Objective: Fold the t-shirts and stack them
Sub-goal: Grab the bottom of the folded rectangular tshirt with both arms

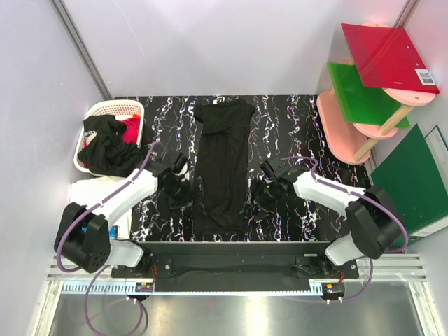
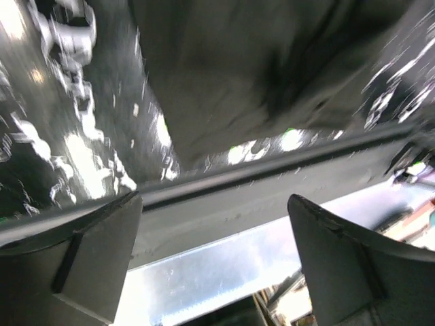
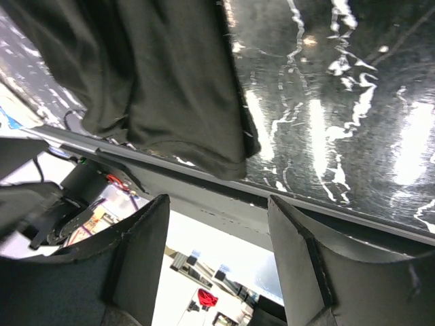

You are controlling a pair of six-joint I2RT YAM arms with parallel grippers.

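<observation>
A black t-shirt (image 1: 224, 166) lies folded into a long narrow strip down the middle of the black marbled table (image 1: 294, 119). Its near hem shows in the left wrist view (image 2: 238, 75) and the right wrist view (image 3: 156, 88). My left gripper (image 1: 179, 189) is open and empty, just left of the strip's lower part. My right gripper (image 1: 264, 190) is open and empty, just right of it. More black and red shirts (image 1: 108, 143) are heaped in the white basket (image 1: 115, 108) at the far left.
Pink shelves with red and green boards (image 1: 374, 84) stand at the right of the table. A green board (image 1: 413, 175) leans by the right arm. The table's near edge rail (image 2: 272, 183) runs close under both grippers.
</observation>
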